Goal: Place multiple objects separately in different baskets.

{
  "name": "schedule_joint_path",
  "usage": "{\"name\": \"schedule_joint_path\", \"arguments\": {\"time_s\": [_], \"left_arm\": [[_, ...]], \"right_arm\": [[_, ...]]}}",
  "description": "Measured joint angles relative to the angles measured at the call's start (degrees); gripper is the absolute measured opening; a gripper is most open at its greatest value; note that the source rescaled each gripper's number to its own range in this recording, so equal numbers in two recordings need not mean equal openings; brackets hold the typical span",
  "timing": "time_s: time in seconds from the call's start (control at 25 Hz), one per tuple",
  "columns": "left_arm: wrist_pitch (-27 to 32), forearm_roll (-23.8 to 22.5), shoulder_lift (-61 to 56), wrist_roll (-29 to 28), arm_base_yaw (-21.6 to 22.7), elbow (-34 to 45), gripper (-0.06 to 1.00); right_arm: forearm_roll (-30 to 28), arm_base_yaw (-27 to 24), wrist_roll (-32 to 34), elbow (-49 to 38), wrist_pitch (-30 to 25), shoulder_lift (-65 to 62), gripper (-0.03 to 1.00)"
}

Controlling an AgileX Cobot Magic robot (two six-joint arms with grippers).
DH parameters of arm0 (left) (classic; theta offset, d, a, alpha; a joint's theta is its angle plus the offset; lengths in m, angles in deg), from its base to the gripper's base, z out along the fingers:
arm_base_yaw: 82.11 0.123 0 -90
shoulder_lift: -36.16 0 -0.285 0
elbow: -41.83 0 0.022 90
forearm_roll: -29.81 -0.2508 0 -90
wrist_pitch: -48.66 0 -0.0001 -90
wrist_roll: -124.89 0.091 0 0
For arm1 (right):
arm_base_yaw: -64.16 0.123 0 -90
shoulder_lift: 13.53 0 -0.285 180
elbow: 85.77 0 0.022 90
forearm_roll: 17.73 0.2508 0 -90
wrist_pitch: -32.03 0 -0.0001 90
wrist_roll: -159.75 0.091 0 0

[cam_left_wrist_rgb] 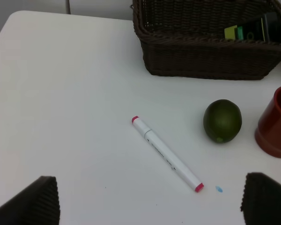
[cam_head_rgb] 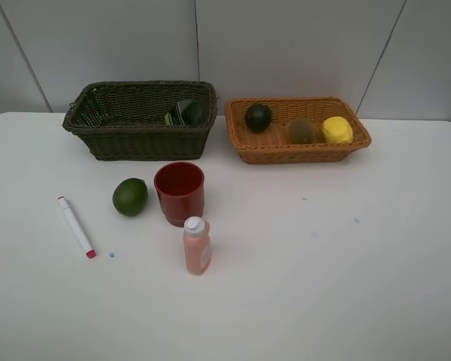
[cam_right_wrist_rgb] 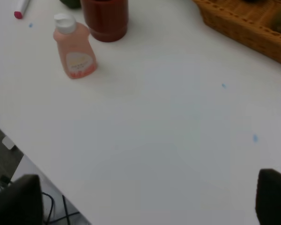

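A green lime (cam_head_rgb: 130, 196), a red cup (cam_head_rgb: 180, 192), a pink white-capped bottle (cam_head_rgb: 197, 245) and a white red-tipped marker (cam_head_rgb: 76, 226) sit on the white table. The dark olive basket (cam_head_rgb: 143, 139) holds a black bottle (cam_head_rgb: 184, 113). The tan basket (cam_head_rgb: 286, 153) holds a dark round fruit (cam_head_rgb: 258, 117), a kiwi (cam_head_rgb: 302, 130) and a lemon (cam_head_rgb: 337, 130). My left gripper (cam_left_wrist_rgb: 150, 180) is open and empty, above the table near the marker (cam_left_wrist_rgb: 166, 153) and lime (cam_left_wrist_rgb: 222, 121). My right gripper (cam_right_wrist_rgb: 148, 178) is open and empty, apart from the pink bottle (cam_right_wrist_rgb: 75, 51).
The table's front edge shows in the right wrist view, with floor and cables (cam_right_wrist_rgb: 51, 206) below it. The wall stands right behind both baskets. Small blue specks (cam_head_rgb: 355, 220) mark the table on the right.
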Motion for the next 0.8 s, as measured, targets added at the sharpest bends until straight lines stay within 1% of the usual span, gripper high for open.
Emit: {"name": "schedule_joint_path", "arguments": {"time_s": [0.12, 0.24, 0.52, 0.68, 0.72, 0.8], "left_arm": [[0.00, 0.00, 0.00, 0.00, 0.00, 0.00, 1.00], [0.00, 0.00, 0.00, 0.00, 0.00, 0.00, 1.00], [0.00, 0.00, 0.00, 0.00, 0.00, 0.00, 1.00], [0.00, 0.00, 0.00, 0.00, 0.00, 0.00, 1.00], [0.00, 0.00, 0.00, 0.00, 0.00, 0.00, 1.00], [0.00, 0.00, 0.00, 0.00, 0.00, 0.00, 1.00]], "right_arm": [[0.23, 0.00, -0.84, -1.79, 1.26, -0.99, 0.99], [0.23, 0.00, -1.46, -3.32, 3.76, -1.64, 0.99], [0.23, 0.00, -1.46, -4.06, 4.37, -2.11, 0.99], [-0.30, 0.00, -0.82, -4.06, 4.57, -9.52, 0.99], [-0.30, 0.00, -0.82, -4.06, 4.57, -9.52, 0.99], [-1.59, 0.00, 0.99, -4.06, 4.57, -11.77, 0.99]]}}
